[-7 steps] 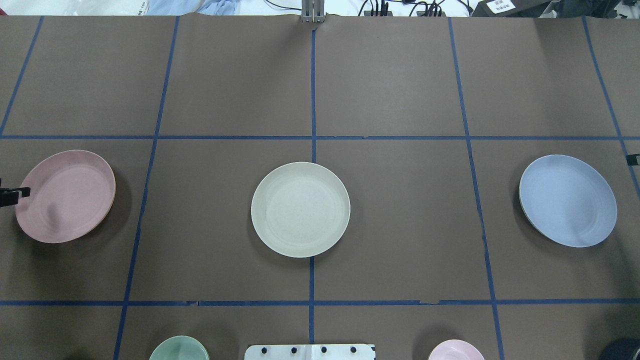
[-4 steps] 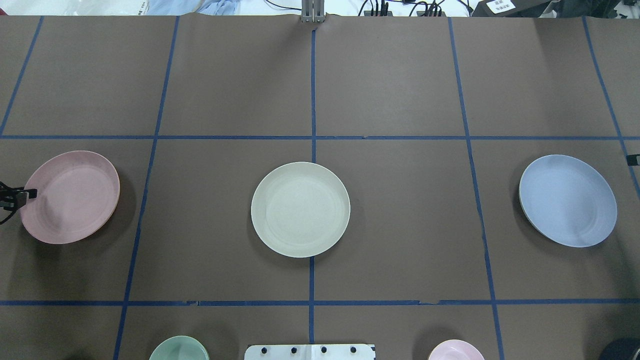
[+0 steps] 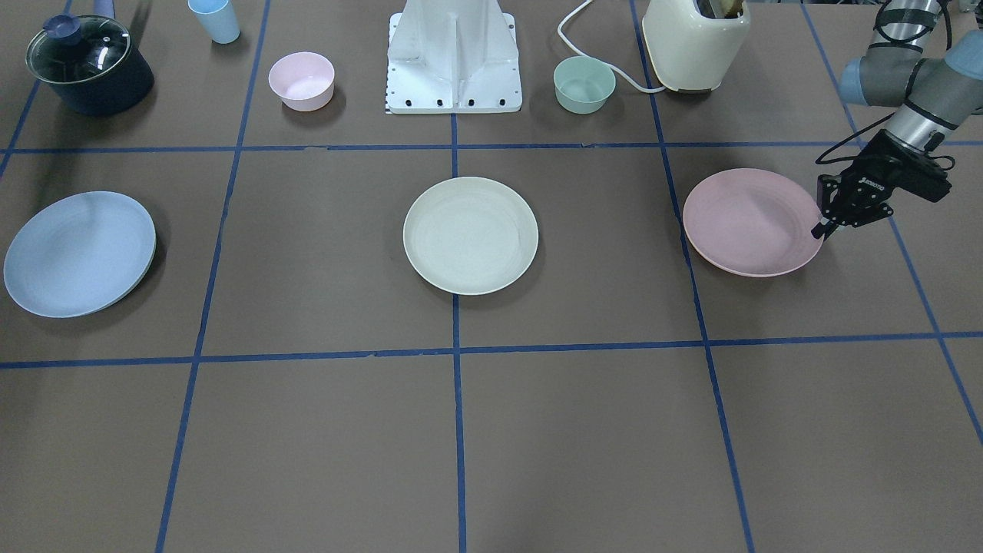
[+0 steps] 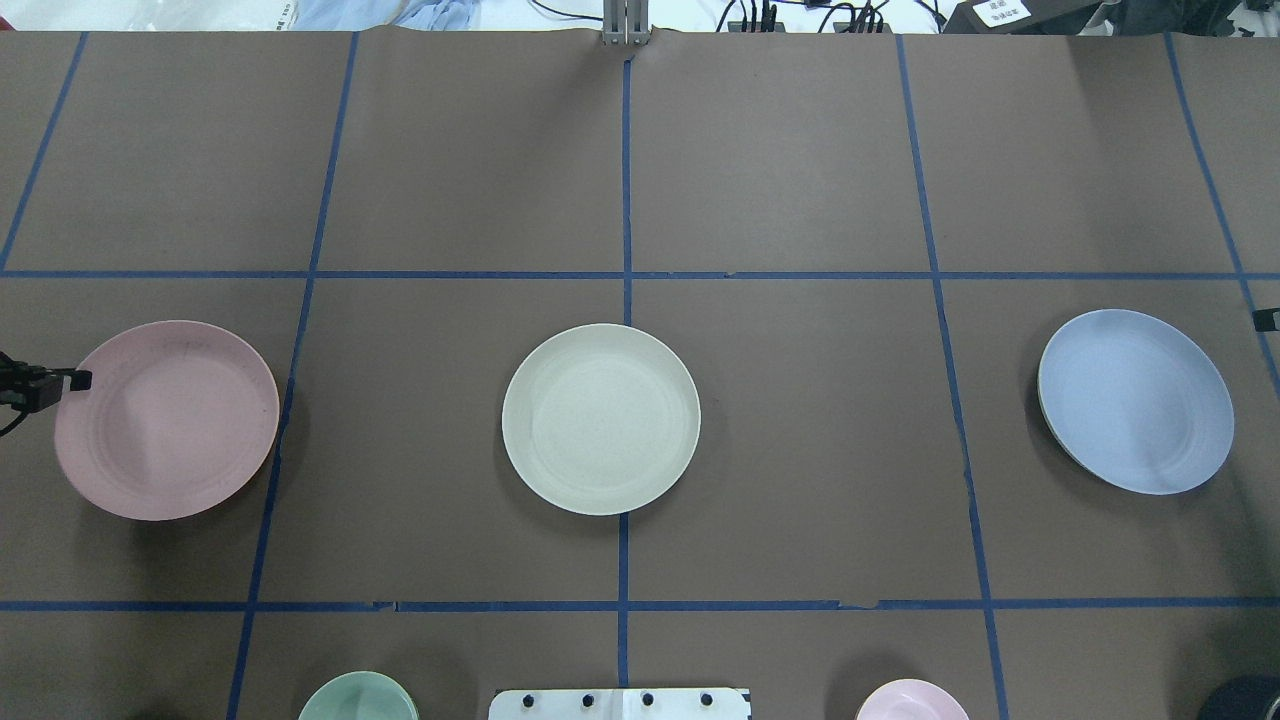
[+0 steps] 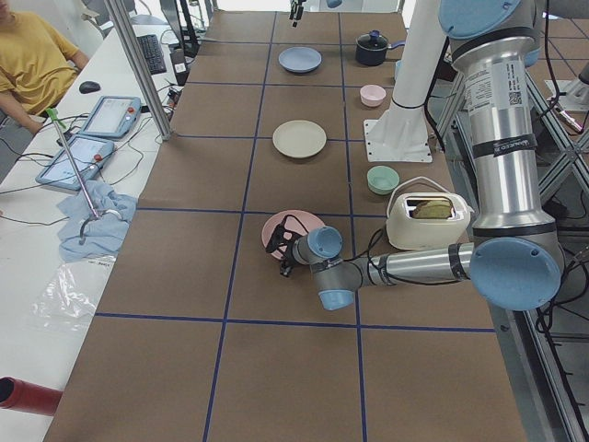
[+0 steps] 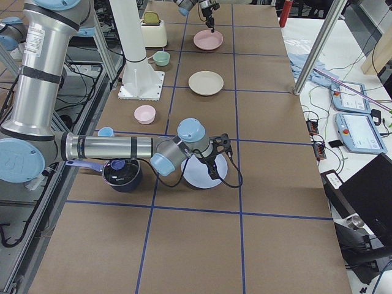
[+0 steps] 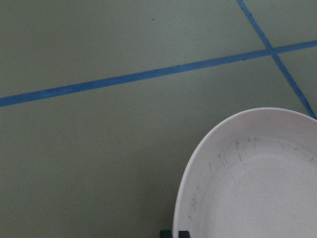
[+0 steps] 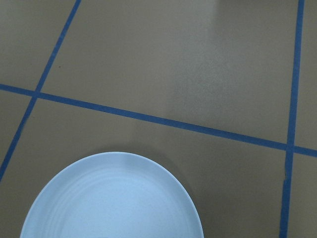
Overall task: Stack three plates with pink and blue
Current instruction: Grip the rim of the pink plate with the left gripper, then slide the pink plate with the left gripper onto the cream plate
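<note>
Fingers of left gripper (image 3: pixel 823 227), marked ROBOTIQ, clamped on the 9 o'clock rim, seen overhead, of pale pink shallow round plastic plate (image 4: pixel 167 420), itself at 9 o'clock of cream-white round plate (image 4: pixel 601 419); light blue round plate (image 4: pixel 1136 401) at 3 o'clock. Right gripper (image 6: pixel 214 170): fingers open.

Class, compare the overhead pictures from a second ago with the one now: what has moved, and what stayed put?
The pink plate, gripped at its rim by the left end effector, has been carried a little toward the cream plate in the middle and looks larger. The cream plate, the blue plate, the green bowl and the pink bowl have not shifted.
</note>
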Robot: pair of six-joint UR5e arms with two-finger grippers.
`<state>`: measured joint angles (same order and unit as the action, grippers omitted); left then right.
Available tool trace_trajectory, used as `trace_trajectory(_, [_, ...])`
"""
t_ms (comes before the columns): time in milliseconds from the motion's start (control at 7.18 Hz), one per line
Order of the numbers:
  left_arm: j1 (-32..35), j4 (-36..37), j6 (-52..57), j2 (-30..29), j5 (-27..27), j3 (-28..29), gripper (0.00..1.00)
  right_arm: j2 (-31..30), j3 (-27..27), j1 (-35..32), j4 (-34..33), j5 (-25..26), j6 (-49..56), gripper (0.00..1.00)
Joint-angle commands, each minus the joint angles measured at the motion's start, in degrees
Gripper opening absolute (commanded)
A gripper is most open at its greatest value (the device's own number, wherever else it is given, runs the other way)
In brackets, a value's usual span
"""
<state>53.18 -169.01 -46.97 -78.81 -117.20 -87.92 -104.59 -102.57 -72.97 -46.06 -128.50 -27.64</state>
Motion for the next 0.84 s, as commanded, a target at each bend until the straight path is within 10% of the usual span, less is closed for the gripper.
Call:
trace_trajectory(0, [1.7,23.2,0.0,-4.4,-2.1,-16.7,0.00,0.0,0.0,0.0,0.0,-0.2,0.0,1.00])
trace_trajectory(279, [0.0,43.3,-1.5,-15.9,-1.7,-24.2,0.00,0.0,0.0,0.0,0.1,-0.5,0.3,1.00])
trace_trajectory(697, [-17.9,51.9,-17.9,-29.1,10.6,-22.4,0.00,0.0,0.4,0.0,2.6,-1.2,-0.3,1.00])
